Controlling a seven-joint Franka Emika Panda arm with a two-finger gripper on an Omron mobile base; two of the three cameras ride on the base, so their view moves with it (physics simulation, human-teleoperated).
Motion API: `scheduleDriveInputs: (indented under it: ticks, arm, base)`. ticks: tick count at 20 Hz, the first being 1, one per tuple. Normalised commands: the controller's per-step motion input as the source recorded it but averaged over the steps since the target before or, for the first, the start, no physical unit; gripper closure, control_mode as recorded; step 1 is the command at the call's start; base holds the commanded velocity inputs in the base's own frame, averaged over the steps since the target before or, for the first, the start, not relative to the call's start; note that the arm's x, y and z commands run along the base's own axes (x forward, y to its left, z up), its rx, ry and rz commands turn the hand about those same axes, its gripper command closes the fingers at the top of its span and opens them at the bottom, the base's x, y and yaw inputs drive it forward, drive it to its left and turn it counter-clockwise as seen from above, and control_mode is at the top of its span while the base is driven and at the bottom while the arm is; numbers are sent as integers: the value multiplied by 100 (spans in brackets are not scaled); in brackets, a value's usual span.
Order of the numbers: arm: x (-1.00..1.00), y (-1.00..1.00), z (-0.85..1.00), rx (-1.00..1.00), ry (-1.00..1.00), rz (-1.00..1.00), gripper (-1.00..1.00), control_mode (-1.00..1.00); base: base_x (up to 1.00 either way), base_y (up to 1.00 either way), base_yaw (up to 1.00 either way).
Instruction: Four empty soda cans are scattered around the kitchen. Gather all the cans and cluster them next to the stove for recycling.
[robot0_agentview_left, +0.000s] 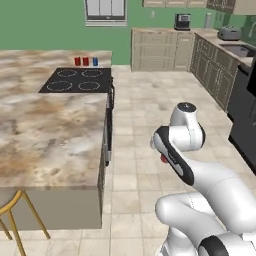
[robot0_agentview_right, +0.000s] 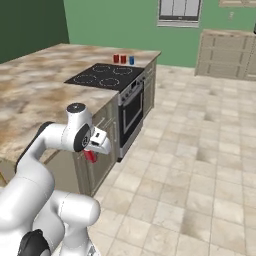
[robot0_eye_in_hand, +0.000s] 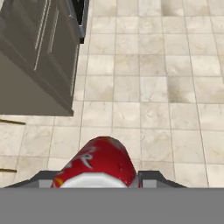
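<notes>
A red soda can (robot0_eye_in_hand: 98, 164) sat closest to the lens at the bottom centre of the hand view, clamped between the two dark fingers of the gripper (robot0_eye_in_hand: 98, 179), and it showed as a red patch under the hand at the lower left of the right base view (robot0_agentview_right: 90, 155). Beyond it lay pale floor tiles (robot0_eye_in_hand: 153, 87), with a grey cabinet side (robot0_eye_in_hand: 35, 65) in the upper left. The stove (robot0_agentview_left: 80, 80) sat in the upper left of the left base view, and just behind it stood two red cans (robot0_agentview_left: 81, 61) and a blue can (robot0_agentview_left: 95, 61). The step in hand looked like carrying this can; the next move would call for bringing it over the counter (robot0_agentview_left: 45, 135) and setting it upright beside that group.
</notes>
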Motion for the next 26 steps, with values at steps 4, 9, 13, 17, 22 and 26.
scheduleDriveInputs:
  ticks: [4,9,13,17,22,26]
  arm:
    - [0,0,0,0,0,0,100,100]
    - [0,0,0,0,0,0,100,100]
    - [0,0,0,0,0,0,100,100]
    - [0,0,0,0,0,0,100,100]
    - [0,0,0,0,0,0,100,100]
    - [0,0,0,0,0,0,100,100]
  base:
    - [42,-66,13]
    - [47,-62,14]
    - [52,-57,14]
    - [56,-54,14]
    - [58,-52,15]
    - [60,-49,16]
